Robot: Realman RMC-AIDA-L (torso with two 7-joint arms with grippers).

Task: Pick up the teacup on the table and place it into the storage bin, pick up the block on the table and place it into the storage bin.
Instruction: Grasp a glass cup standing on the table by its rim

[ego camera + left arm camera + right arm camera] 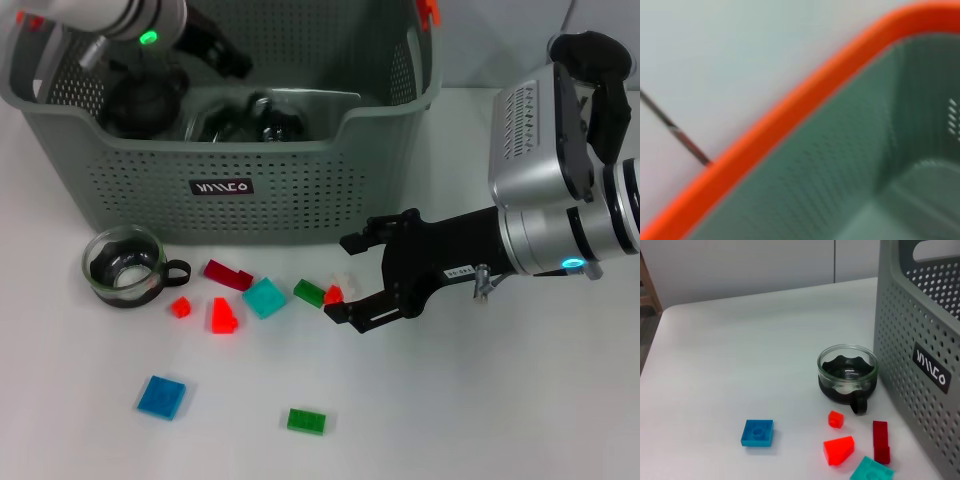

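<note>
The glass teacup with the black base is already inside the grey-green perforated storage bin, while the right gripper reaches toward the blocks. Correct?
Not quite. The glass teacup with the black base stands on the white table, outside the front wall of the grey-green perforated storage bin, as the head view shows. The right gripper does reach toward the blocks, jaws open.

Right hand (338,277) low over the surface, arm reaching in from the right, black fingers spread open and pointing left. Left hand (215,45) raised at far left, fingers unclear.
</note>
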